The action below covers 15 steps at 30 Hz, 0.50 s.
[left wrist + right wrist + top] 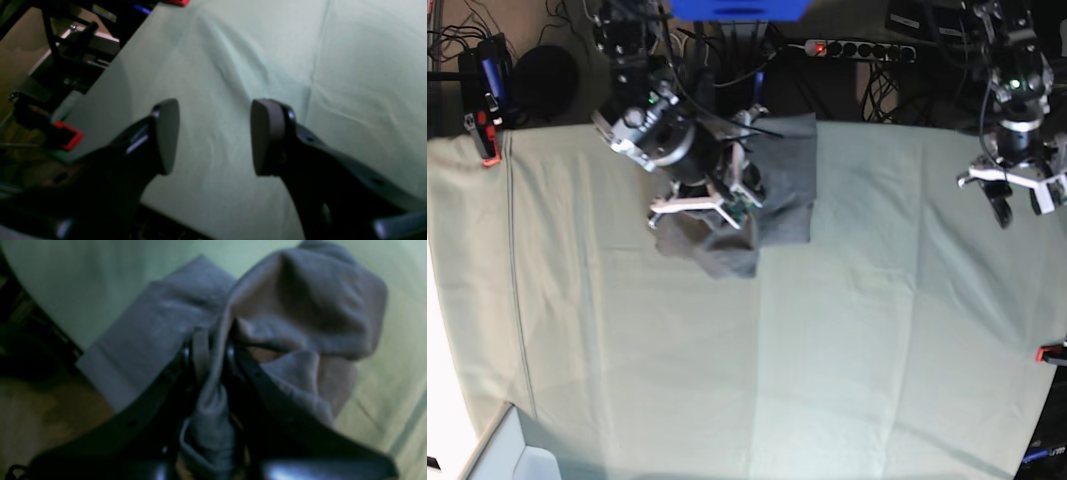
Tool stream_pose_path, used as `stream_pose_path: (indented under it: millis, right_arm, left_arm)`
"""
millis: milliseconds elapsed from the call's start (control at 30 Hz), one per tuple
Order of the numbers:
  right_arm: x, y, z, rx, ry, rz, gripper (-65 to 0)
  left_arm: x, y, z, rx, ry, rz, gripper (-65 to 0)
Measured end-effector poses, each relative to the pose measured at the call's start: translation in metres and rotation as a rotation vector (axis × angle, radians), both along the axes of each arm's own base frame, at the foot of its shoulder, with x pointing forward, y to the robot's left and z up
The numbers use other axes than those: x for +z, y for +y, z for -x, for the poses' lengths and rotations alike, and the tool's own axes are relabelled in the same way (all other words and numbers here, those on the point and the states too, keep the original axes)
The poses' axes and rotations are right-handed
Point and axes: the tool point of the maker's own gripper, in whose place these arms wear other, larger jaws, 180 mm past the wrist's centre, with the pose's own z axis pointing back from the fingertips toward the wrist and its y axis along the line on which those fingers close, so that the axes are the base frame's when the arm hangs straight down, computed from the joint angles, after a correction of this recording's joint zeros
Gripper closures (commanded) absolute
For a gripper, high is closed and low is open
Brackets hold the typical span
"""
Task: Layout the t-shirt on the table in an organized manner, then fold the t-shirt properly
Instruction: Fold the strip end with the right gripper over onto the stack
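The grey t-shirt (782,180) lies bunched at the far edge of the table (827,350), partly under my right arm. My right gripper (727,200) is shut on a fold of it. In the right wrist view a strip of the t-shirt (300,300) runs between the closed fingers of my right gripper (210,343), and a hemmed part hangs past the table's edge. My left gripper (1017,205) hovers far to the right, away from the shirt. In the left wrist view my left gripper (215,133) stands open over bare green table cloth (350,66) with nothing between its pads.
Red clamps (489,150) (1052,352) (70,135) grip the cloth at the table's edges. A white bin (507,450) sits at the near left corner. Cables and a power strip (857,47) lie behind the far edge. The cloth has creases and wrinkles.
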Motion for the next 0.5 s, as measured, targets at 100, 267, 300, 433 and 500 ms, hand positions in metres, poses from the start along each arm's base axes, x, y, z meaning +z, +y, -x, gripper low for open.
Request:
stream_pose_path:
  millis: [100,267,300,433,500]
  right_arm:
    - [-0.003,0.012,0.004,0.037,0.009,-0.006,-6.6]
    - [-0.002,0.023,0.010,0.067,0.013,-0.016,-30.8]
    - [0.003,0.024,0.010,0.070,0.002,-0.017,-34.8]
    - [0.041,0.018,0.006,0.038,-0.097,-0.050,-38.6]
    - [0.060,0.007,-0.003,0.003,-0.156,-0.054,-37.7]
  left_arm:
    - [0.001,0.002,0.003,0.004,0.001,-0.006,-33.1]
    - [0.002,0.001,0.005,0.003,0.001,-0.008,-33.1]
    - [0.002,0.001,0.005,0.003,0.000,-0.008,-33.1]
    - [0.003,0.001,0.004,0.001,-0.002,-0.007,-33.1]
    - [0.002,0.001,0.005,0.001,-0.001,-0.006,-33.1]
